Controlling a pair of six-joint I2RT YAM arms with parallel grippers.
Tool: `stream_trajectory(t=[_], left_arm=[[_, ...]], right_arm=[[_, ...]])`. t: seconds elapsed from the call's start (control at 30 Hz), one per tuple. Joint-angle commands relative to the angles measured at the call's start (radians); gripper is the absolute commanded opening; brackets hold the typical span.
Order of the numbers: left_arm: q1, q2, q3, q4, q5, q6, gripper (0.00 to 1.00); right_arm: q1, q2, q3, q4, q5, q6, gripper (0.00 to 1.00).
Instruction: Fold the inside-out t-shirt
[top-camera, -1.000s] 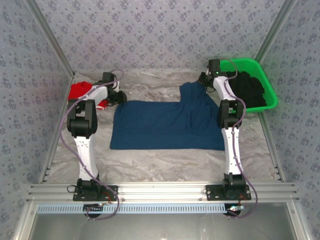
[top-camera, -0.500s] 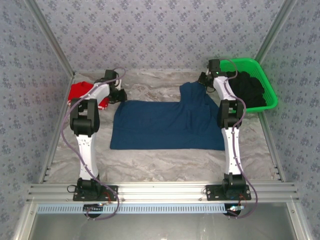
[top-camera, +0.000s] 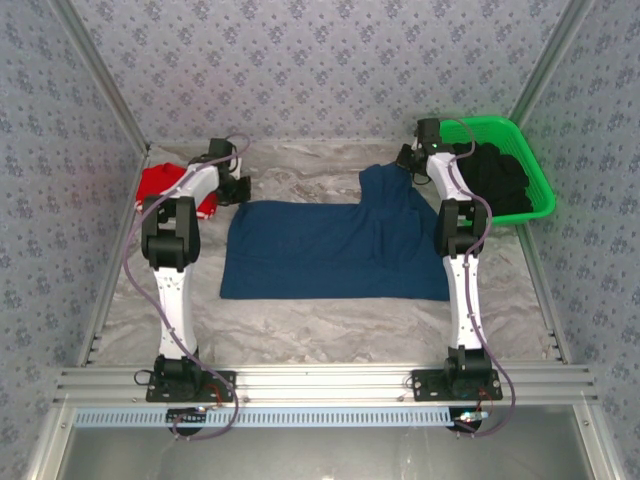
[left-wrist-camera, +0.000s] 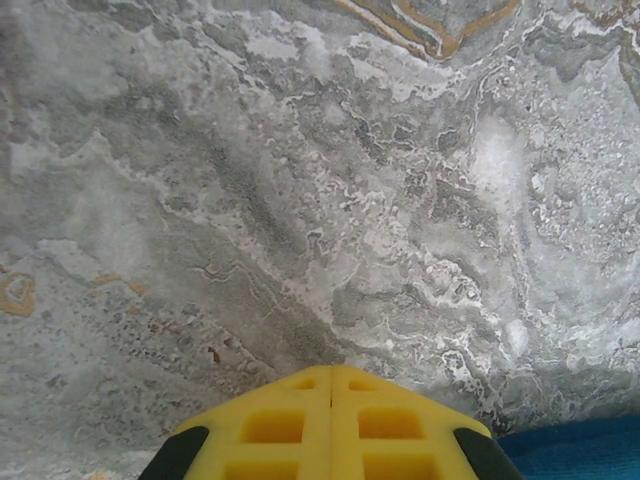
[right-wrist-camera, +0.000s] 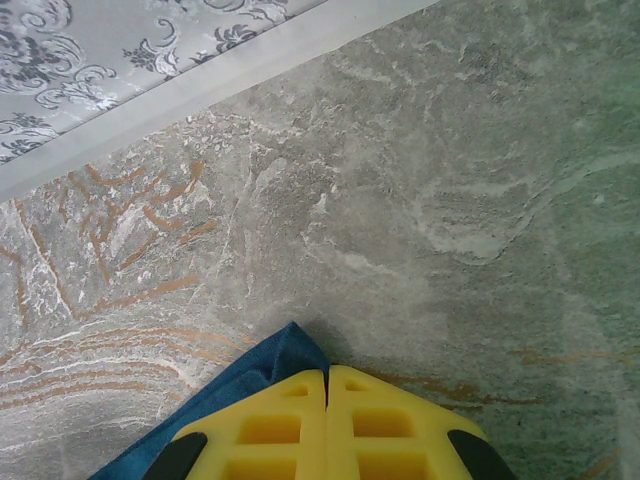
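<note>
Top external: found the inside-out t-shirt (top-camera: 335, 250) spread across the table (top-camera: 330, 325). Left wrist: saw left gripper (left-wrist-camera: 331, 370) closed tight beside the blue edge, with no cloth visibly caught; feared a one-sided lift, dragging the shirt askew. Right wrist: saw right gripper (right-wrist-camera: 327, 372) apparently pinching a cloth tip; could slip. Noted wall (right-wrist-camera: 150, 60), green basket (top-camera: 535, 170) and red garment (top-camera: 160, 182) close; open room nearer the bases.

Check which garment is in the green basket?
The black clothing, piled in the green basket at far right. The navy t-shirt lies spread flat; the red garment sits far left.

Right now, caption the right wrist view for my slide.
Shut right gripper at a corner of the t-shirt on the marble table.
</note>
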Motion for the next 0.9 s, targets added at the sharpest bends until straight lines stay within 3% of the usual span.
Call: stream_trajectory(t=[0.0, 0.2, 0.33, 0.7, 0.87], left_arm=[[0.017, -0.020, 0.016, 0.017, 0.020, -0.021, 0.00], [0.045, -0.130, -0.095, 0.172, 0.091, -0.120, 0.00], [0.059, -0.210, -0.200, 0.286, 0.140, -0.187, 0.00], [0.056, -0.424, -0.479, 0.436, 0.167, -0.268, 0.00], [0.044, -0.555, -0.642, 0.476, 0.155, -0.287, 0.00]], right_arm=[[-0.010, -0.043, 0.007, -0.005, -0.012, 0.022, 0.00], [-0.018, -0.115, 0.000, 0.012, -0.040, 0.027, 0.00], [-0.026, -0.230, -0.108, 0.033, -0.057, -0.005, 0.00], [-0.026, -0.744, -0.745, 0.113, -0.120, -0.133, 0.00], [-0.015, -1.001, -1.036, 0.083, -0.085, -0.150, 0.00]])
